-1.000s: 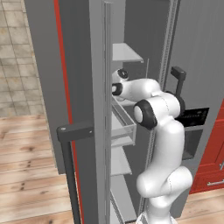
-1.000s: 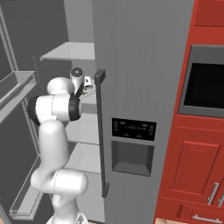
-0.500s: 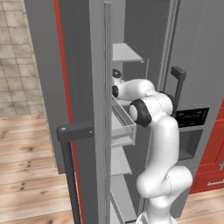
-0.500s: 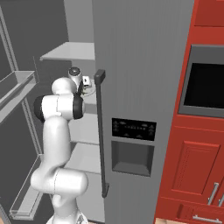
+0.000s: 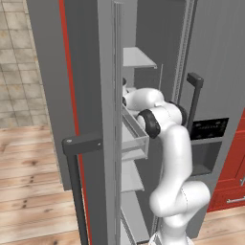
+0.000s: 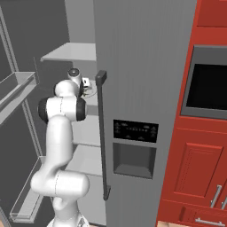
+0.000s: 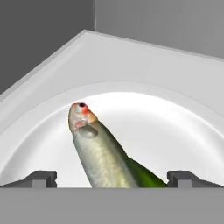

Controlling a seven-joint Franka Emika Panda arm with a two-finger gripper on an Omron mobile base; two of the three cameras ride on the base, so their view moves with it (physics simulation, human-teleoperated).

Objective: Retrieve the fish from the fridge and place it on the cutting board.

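Note:
The fish (image 7: 99, 151), greenish-grey with a red-marked head, lies on a white plate (image 7: 175, 127) inside the fridge (image 6: 142, 66). My gripper (image 7: 116, 179) is open and hangs right over the fish. Its dark fingertips (image 7: 43, 178) stand wide apart on either side of the body, and I see no contact. In the right base view the gripper (image 6: 87, 85) is over a pale shelf just left of the closed door. From the left base, the hand (image 5: 125, 95) is hidden by the open door's edge. The cutting board is out of view.
The open left fridge door (image 5: 86, 72) with its black bar handle (image 5: 79, 158) stands close beside the arm. A door bin (image 5: 136, 139) juts out under the forearm. Red cabinets (image 6: 199, 177) and a dark oven window (image 6: 206, 88) are to the right.
The arm has reached a little deeper into the fridge, with the hand slipping further behind the open door's edge. The base has not moved.

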